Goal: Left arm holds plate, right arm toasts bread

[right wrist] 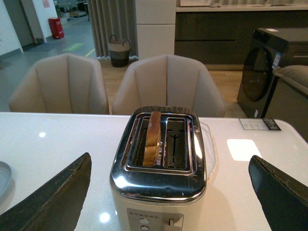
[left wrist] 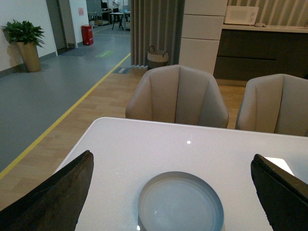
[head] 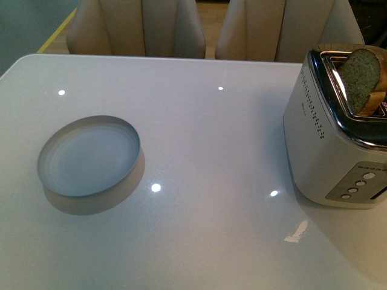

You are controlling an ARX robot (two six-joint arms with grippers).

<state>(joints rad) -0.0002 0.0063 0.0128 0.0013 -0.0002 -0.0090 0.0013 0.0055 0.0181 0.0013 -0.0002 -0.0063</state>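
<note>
The pale blue-grey plate (head: 89, 155) lies empty on the left of the white table (head: 205, 121). In the left wrist view the plate (left wrist: 180, 202) sits between the wide-open fingers of my left gripper (left wrist: 178, 202), which hovers above and short of it. The bread slice (head: 361, 78) stands upright in a slot of the cream and chrome toaster (head: 332, 139) at the right. In the right wrist view the bread (right wrist: 153, 137) sticks up from one slot of the toaster (right wrist: 161, 178), and my right gripper (right wrist: 168, 192) is open and empty, apart from it. Neither arm shows in the front view.
Two beige chairs (head: 136, 27) stand behind the table's far edge. The toaster's buttons (head: 363, 180) and lever face the near side. A washing machine (right wrist: 262, 72) stands on the floor beyond the table.
</note>
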